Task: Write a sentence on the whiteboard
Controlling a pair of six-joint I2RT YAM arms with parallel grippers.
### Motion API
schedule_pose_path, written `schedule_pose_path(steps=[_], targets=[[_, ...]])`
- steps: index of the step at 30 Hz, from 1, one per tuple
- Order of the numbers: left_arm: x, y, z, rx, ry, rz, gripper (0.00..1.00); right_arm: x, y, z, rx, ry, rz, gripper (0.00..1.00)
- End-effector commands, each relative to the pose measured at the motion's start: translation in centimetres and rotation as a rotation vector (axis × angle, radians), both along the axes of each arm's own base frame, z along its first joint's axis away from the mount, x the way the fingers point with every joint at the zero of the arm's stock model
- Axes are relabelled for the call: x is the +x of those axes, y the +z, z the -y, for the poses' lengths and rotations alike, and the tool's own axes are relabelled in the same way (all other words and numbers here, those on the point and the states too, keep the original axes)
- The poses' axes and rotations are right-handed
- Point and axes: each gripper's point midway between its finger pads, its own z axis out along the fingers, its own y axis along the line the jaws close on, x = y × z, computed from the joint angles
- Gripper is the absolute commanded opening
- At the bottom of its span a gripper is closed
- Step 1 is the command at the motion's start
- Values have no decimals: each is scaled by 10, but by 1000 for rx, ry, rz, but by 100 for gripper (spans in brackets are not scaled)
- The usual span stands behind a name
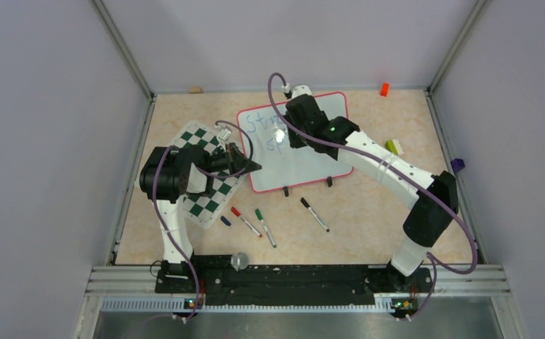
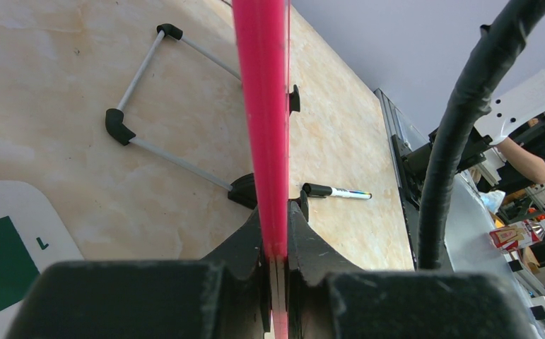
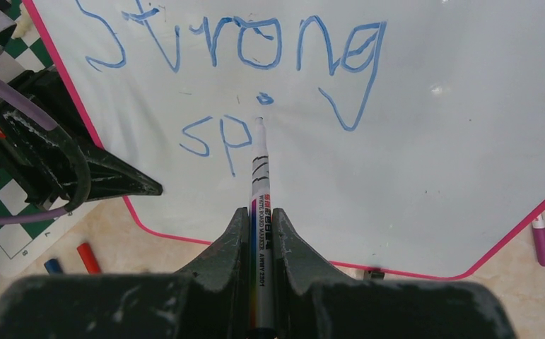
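The whiteboard [image 1: 305, 168] lies at mid table, glossy white with a red-pink frame. On it the sentence [image 3: 241, 46] reads "Strong" in blue, with "sp" and a dot on the line below. My right gripper [image 3: 261, 215] is shut on a white marker [image 3: 261, 180], whose tip touches the board just under that dot. From above, the right gripper [image 1: 287, 138] hovers over the writing [image 1: 262, 121]. My left gripper [image 2: 275, 233] is shut on the board's red-pink edge [image 2: 262, 106]. It reaches the board's left side from over the mat, where the left gripper [image 1: 252, 167] shows from above.
A green-and-white chessboard mat [image 1: 206, 180] lies left of the board. Red [image 1: 244, 220], green [image 1: 265, 227] and black [image 1: 314, 215] markers lie in front. An orange block [image 1: 384, 89] and a yellow-green block [image 1: 394, 146] sit back right. A wire stand [image 2: 163, 152] sticks out under the board.
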Motion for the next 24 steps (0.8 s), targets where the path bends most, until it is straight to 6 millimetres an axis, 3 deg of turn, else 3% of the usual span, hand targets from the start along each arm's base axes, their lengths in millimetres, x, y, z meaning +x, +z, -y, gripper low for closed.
schedule_pose_path(steps=[1, 24], targets=[[22, 14, -13, -2, 105, 175, 0, -8, 23, 4, 41, 9, 44, 0], [22, 14, -13, -2, 106, 176, 0, -6, 17, -1, 39, -4, 43, 0]])
